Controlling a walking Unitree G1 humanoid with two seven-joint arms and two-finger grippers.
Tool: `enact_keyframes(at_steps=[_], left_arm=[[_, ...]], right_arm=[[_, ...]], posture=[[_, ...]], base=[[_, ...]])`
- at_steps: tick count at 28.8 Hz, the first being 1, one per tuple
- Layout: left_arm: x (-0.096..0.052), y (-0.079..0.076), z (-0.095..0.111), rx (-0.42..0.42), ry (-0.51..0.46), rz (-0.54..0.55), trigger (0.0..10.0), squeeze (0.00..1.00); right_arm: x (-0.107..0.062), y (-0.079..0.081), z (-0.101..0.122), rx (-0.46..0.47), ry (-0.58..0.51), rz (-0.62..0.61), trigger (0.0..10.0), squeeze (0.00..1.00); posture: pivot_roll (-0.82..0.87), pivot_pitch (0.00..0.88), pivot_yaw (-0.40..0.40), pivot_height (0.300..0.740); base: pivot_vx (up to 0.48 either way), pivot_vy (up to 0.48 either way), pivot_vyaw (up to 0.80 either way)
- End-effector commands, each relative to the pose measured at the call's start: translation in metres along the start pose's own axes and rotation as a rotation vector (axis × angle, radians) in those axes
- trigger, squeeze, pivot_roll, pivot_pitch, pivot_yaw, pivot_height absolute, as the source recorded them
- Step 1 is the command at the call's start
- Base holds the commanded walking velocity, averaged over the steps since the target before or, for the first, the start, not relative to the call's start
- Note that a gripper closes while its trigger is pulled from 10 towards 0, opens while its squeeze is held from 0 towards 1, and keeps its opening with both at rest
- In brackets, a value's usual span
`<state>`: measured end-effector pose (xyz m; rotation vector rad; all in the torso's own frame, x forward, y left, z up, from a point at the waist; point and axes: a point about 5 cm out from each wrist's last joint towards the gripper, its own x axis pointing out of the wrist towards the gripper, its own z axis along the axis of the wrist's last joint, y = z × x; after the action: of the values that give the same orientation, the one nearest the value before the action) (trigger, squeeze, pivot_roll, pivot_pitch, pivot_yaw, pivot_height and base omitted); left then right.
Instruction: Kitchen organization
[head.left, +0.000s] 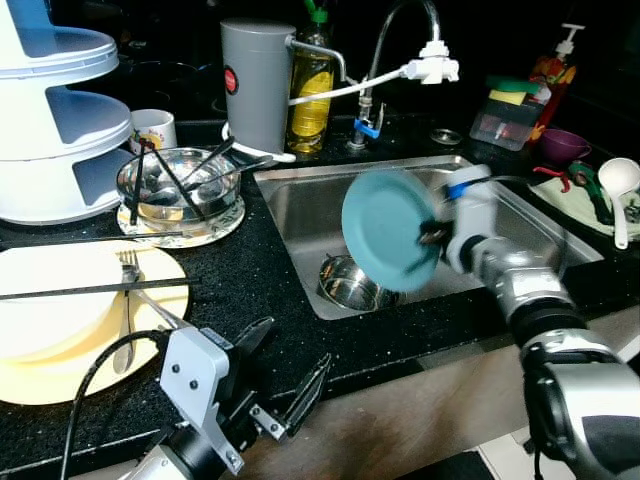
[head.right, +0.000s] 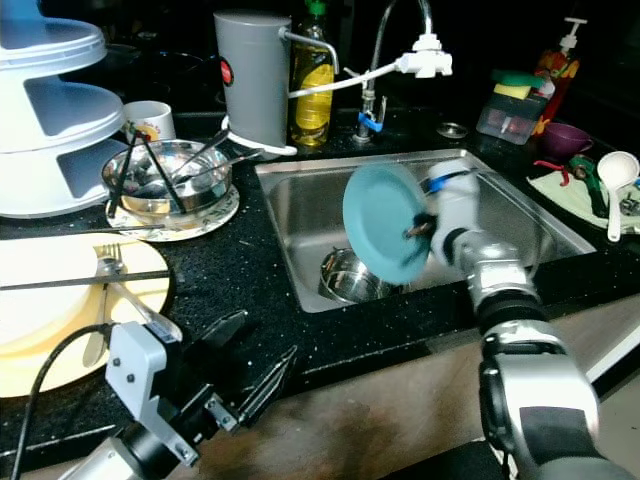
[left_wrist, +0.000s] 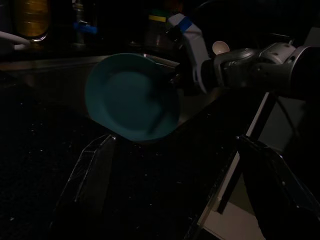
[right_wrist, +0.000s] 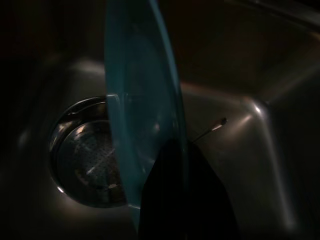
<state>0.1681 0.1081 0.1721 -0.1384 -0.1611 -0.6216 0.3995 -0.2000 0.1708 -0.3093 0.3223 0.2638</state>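
A teal plate (head.left: 388, 230) hangs on edge above the steel sink (head.left: 300, 210), gripped at its rim by my right gripper (head.left: 433, 234), which is shut on it. The right wrist view looks along the plate's edge (right_wrist: 145, 115) down at a small steel bowl (right_wrist: 87, 155) on the sink floor; the same bowl (head.left: 352, 285) sits just below the plate. My left gripper (head.left: 290, 375) hovers open over the front edge of the black counter, nothing between its fingers. The plate (left_wrist: 131, 97) also appears beyond the left fingers (left_wrist: 92, 170).
A yellow plate (head.left: 60, 320) with a fork lies at front left. Behind it stand a steel bowl of utensils (head.left: 178, 188), a white tiered rack (head.left: 50, 110), a mug, a grey canister (head.left: 256, 82), an oil bottle and the faucet (head.left: 400, 40). Sponges, a ladle and soap sit at right.
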Motion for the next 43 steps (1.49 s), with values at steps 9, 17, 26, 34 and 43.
enact_keyframes(at_steps=[9,17,26,34,43], left_arm=[[0.0,-0.003,-0.002,-0.012,0.01,-0.003,10.0,0.0],[0.0,-0.002,-0.001,-0.005,0.008,0.0,10.0,0.0],[0.004,0.006,-0.002,0.025,0.018,0.04,10.0,0.0],[0.012,0.017,-0.006,0.057,0.035,0.094,10.0,0.0],[0.02,0.029,-0.008,0.084,0.062,0.185,10.0,0.0]], right_arm=[[0.007,0.012,-0.004,0.057,0.037,-0.009,10.0,0.84],[0.005,0.004,0.007,0.308,-0.135,-0.074,10.0,0.92],[-0.01,-0.023,0.01,0.719,-0.4,-0.042,10.0,0.0],[-0.023,-0.02,0.023,0.79,-0.611,0.196,10.0,0.0],[-0.048,-0.009,0.044,0.764,-0.766,0.52,10.0,0.0]], posture=[[0.11,0.0,-0.128,0.74],[0.11,0.0,-0.126,0.74],[0.09,0.0,-0.116,0.74],[0.08,0.0,-0.109,0.74],[0.06,0.0,-0.103,0.74]], base=[[0.0,0.0,0.0],[0.0,0.0,0.0],[0.0,0.0,0.0],[0.0,0.0,0.0],[0.0,0.0,0.0]])
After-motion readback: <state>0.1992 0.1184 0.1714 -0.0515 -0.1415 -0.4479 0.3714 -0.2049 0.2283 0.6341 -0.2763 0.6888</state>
